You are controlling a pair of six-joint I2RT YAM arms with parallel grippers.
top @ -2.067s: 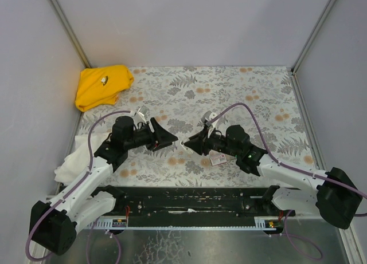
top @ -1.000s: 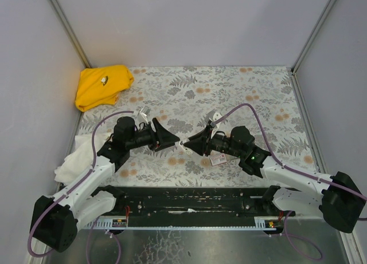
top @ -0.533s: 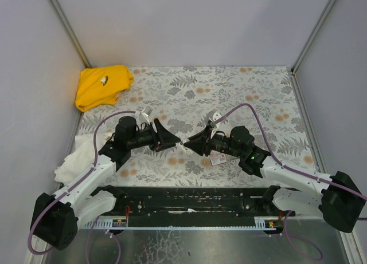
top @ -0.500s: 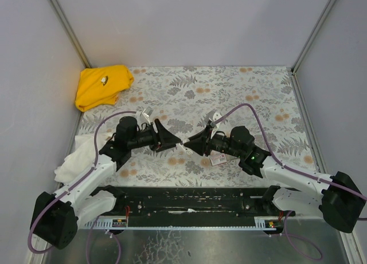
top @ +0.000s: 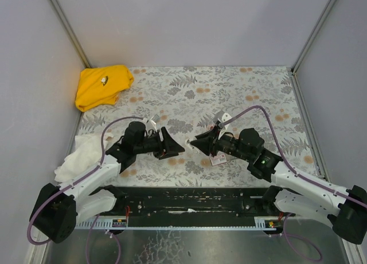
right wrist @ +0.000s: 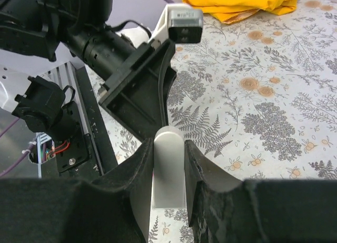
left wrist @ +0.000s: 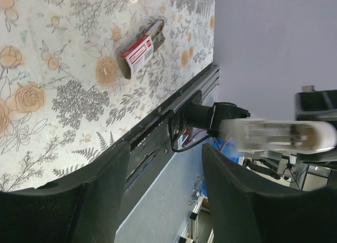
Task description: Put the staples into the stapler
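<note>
My right gripper (right wrist: 168,148) is shut on the stapler (right wrist: 168,166), a small pale rounded body that stands up between its fingers. In the top view the right gripper (top: 195,143) hangs over the middle of the table and points left. My left gripper (top: 176,146) faces it across a small gap, open and empty; the left wrist view (left wrist: 164,153) shows nothing between its fingers. The red-and-white staple box (top: 218,158) lies flat under the right arm, and it also shows in the left wrist view (left wrist: 139,54). No loose strip of staples is visible.
A yellow cloth (top: 103,85) lies at the far left corner. A white cloth (top: 77,161) lies at the left edge beside the left arm. The black base rail (top: 189,198) runs along the near edge. Grey walls close the table on three sides.
The two grippers met tip to tip at the stapler before. Now they are apart: the right arm has risen with the stapler, and the left gripper has swung lower and right.
</note>
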